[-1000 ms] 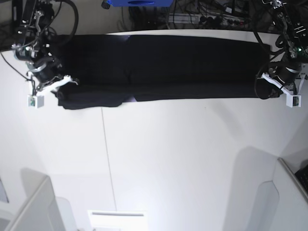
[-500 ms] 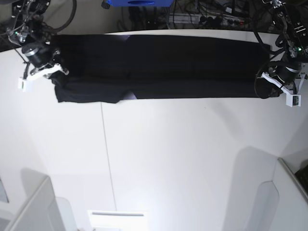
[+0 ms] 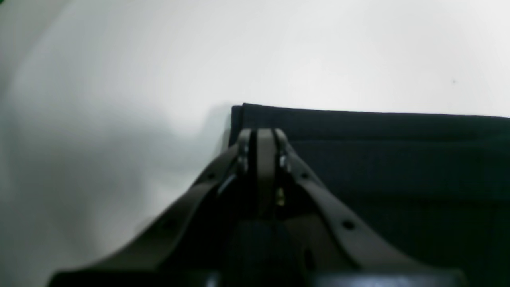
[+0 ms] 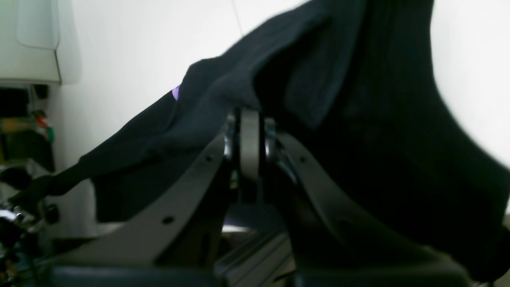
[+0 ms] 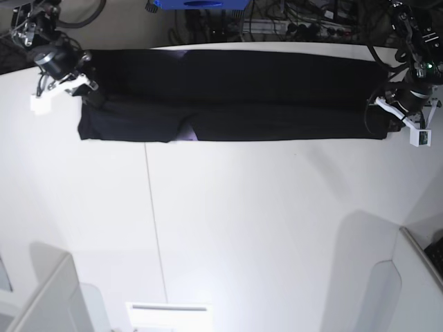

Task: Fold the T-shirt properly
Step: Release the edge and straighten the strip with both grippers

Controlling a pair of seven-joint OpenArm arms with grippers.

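1. The white table (image 5: 228,228) filled most of the base view, with a thin seam running down its left half and pale moulded parts at both near corners. Beyond its far edge lay a tangle of cables and a blue object (image 5: 194,4).
2. The T-shirt (image 5: 228,97) lay as a long black band along the far edge, plain side up, spanning nearly from one arm to the other. A sliver of purple showed at its near hem, left of middle.
3. At the left of the base view, the right gripper (image 5: 77,84) had its jaws pressed together on the shirt's end. In its wrist view, black cloth draped up and over the closed tips (image 4: 249,119), with a purple speck showing at a fold, so that end looked lifted off the table.
4. At the right of the base view, the left gripper (image 5: 389,111) sat at the other end. Its wrist view showed the jaws shut at the cloth's squared corner (image 3: 261,137); whether fabric was actually pinched between them could not be told.
5. To do this step well, I judged both ends should travel together with the band kept taut, so the fold line stayed straight and the hems met evenly.
6. The lifted end seemed the likelier to sag or bunch.
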